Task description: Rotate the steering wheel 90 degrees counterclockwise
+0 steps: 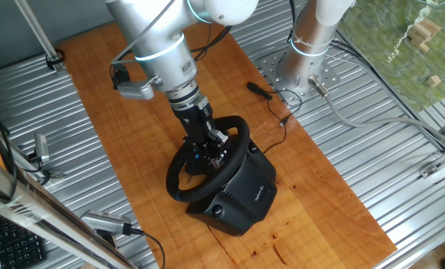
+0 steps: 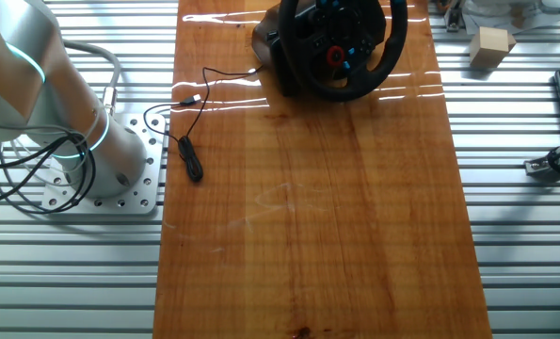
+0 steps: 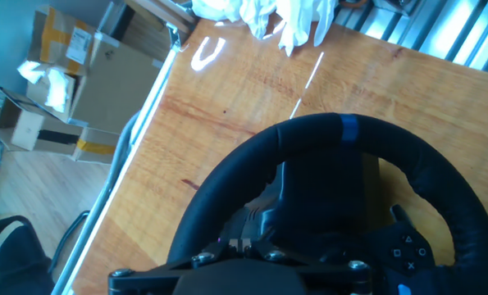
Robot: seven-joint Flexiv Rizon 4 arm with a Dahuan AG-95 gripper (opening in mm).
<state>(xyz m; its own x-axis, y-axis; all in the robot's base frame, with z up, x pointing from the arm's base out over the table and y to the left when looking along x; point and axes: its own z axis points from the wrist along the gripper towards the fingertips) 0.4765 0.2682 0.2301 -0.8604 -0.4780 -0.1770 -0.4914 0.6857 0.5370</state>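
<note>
The steering wheel point(image 1: 179, 183) is a black round wheel tilted on its boxy black base point(image 1: 244, 193), standing on the wooden board. My gripper point(image 1: 207, 149) reaches down inside the rim next to the hub, with its fingers close together on a spoke there. In the hand view the gripper point(image 3: 238, 244) is dark at the bottom edge. The steering wheel's rim point(image 3: 309, 135) arcs above it and carries a blue stripe point(image 3: 350, 127) near the top. In the other fixed view the steering wheel point(image 2: 374, 80) sits at the board's far end with a red hub button point(image 2: 334, 55). The gripper is out of that view.
A thin black cable point(image 1: 261, 90) runs from the wheel's base across the board toward the arm's metal mounting plate point(image 2: 101, 184). A white cloth point(image 3: 268, 16) lies past the board's end, a cardboard block point(image 2: 491, 45) lies beside it, and ribbed metal table surrounds the board.
</note>
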